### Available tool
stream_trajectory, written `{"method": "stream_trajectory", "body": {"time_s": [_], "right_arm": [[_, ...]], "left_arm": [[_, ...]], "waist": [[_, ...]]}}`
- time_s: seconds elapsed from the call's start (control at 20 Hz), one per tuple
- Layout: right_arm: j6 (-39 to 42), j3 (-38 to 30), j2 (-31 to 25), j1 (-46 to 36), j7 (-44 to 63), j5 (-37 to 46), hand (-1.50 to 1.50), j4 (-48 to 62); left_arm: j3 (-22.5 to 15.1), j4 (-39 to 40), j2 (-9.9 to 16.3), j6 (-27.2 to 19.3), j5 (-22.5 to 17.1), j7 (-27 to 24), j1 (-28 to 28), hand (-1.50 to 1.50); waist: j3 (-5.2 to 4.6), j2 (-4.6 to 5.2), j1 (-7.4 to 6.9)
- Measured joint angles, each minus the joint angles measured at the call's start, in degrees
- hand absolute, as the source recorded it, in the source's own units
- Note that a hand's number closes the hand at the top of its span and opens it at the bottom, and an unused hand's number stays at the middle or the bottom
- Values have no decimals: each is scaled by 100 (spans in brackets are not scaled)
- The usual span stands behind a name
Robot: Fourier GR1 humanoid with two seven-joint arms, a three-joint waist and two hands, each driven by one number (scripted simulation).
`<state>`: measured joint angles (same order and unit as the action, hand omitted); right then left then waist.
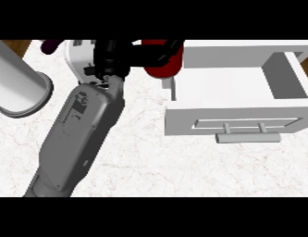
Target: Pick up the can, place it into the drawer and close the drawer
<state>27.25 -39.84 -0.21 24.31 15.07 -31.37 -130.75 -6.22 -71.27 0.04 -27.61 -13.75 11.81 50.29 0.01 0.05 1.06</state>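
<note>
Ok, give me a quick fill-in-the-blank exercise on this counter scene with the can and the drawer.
1. The can held by the robot hand is coloured ___.
2. The drawer currently stands ___.
3. The can is to the ___ of the drawer, not yet inside it.

Missing words: red; open; left

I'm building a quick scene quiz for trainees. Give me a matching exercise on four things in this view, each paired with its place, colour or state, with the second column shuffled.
Things
1. red can
2. drawer
3. drawer handle
4. white cylinder

Places or states
A. pulled open, nothing showing inside
B. at the view's left edge
C. held in the black left hand, by the drawer's left rim
D. grey bar on the front panel

Pairs: 1-C, 2-A, 3-D, 4-B
</note>
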Motion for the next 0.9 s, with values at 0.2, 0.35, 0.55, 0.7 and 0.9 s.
{"method": "stream_trajectory", "body": {"time_s": [0.2,0.35,0.55,0.7,0.9], "right_arm": [[27,-51,-32,-14,30,-77,-150,9],[90,-96,-28,4,12,-98,-150,24],[116,-73,-41,45,-49,-70,-150,65],[73,-25,-25,61,1,-83,-150,-54],[0,71,-22,-48,-31,73,-150,7]], "left_arm": [[-65,661,-2,-148,-201,-246,543,150],[-140,998,-3,-304,-375,-309,895,150],[-261,1495,-3,-512,-613,-369,1422,150],[-355,1956,-3,-635,-876,-538,1798,150],[-570,2353,-3,-726,-1228,-714,2097,150]], "waist": [[1,8,26],[1,7,34],[2,10,59],[2,19,100],[3,25,106]]}}
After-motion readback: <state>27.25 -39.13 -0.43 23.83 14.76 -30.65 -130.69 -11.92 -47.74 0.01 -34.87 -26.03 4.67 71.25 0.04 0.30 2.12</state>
